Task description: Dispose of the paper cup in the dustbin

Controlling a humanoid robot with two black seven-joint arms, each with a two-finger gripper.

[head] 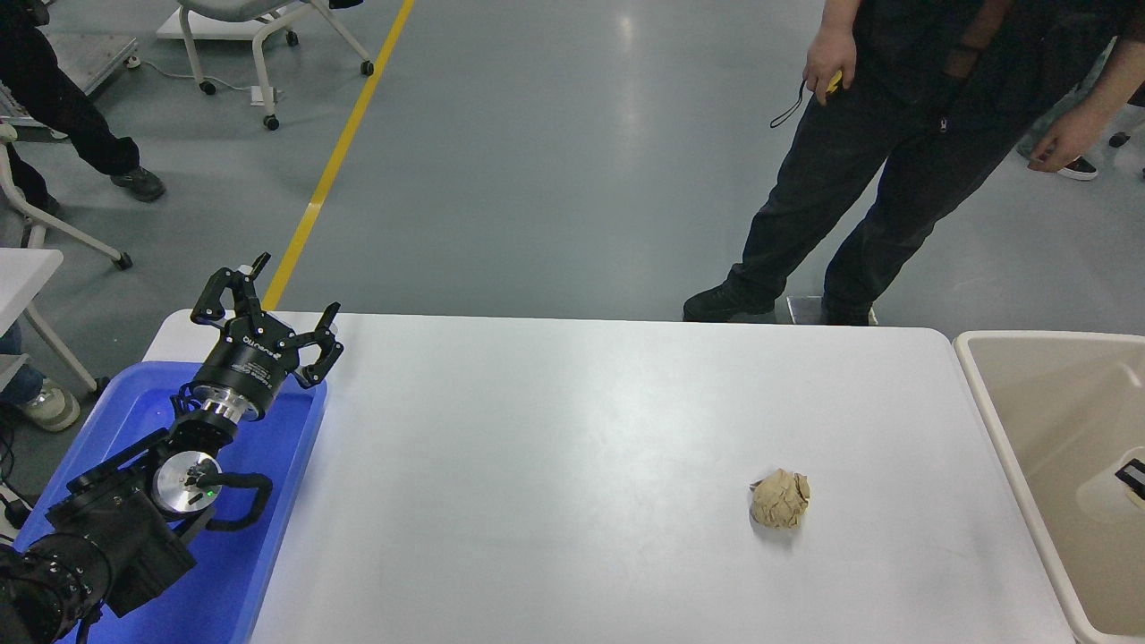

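The paper cup [1105,489] shows as a pale rounded shape at the right edge, over the inside of the beige dustbin [993,394]. Only a black tip of my right gripper [1132,475] comes in from the right edge. It lies against the cup and looks shut on it. My left gripper [273,309] is parked at the lower left over the blue tray, open and empty.
A crumpled tan paper ball [780,498] lies on the white table [555,465], right of centre. A blue tray [259,537] sits at the table's left end. A person in dark clothes [894,161] stands at the far side.
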